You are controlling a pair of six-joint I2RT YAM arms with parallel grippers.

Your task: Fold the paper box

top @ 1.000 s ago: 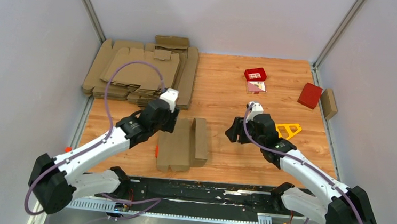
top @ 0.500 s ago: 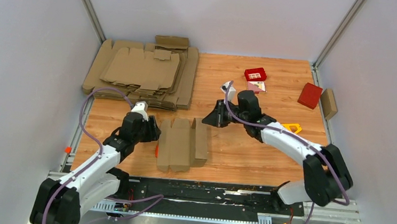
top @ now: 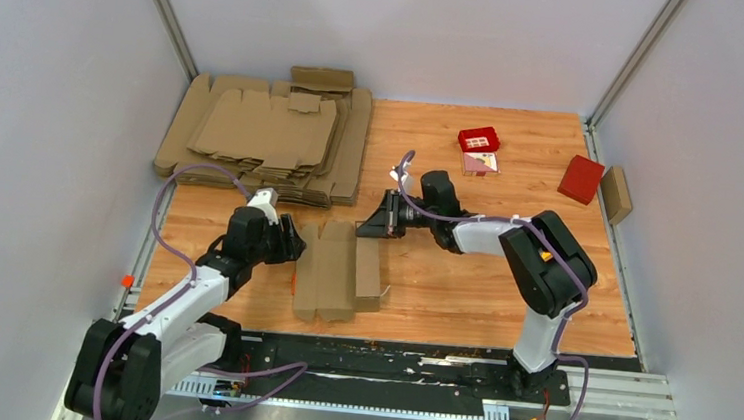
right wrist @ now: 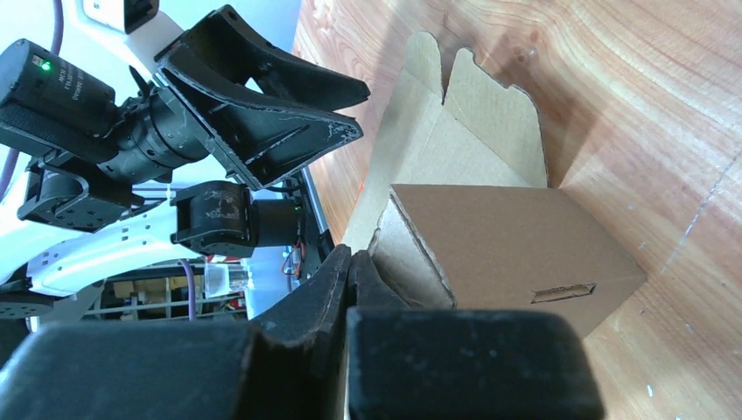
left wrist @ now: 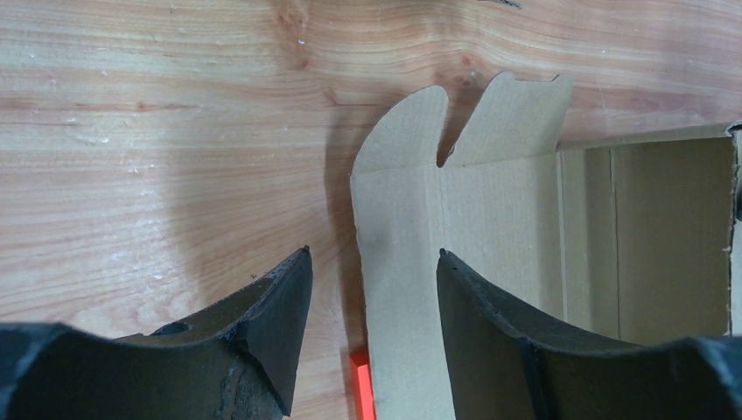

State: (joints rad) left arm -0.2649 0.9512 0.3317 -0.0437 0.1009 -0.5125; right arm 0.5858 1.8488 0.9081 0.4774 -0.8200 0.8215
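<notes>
left arm point(top: 191, 291): stretched forward and low, wrist turned rightward. left gripper point(top: 286, 241): fingers parted. right arm point(top: 491, 234): elbow bent, forearm reaching leftward. right gripper point(top: 375, 223): fingers pressed together, tips facing left gripper.

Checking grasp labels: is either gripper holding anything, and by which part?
Nothing visibly held. The left gripper stands open over the left edge of the paper box; the right gripper is shut beside its raised end, no cardboard seen in its grip.
</notes>
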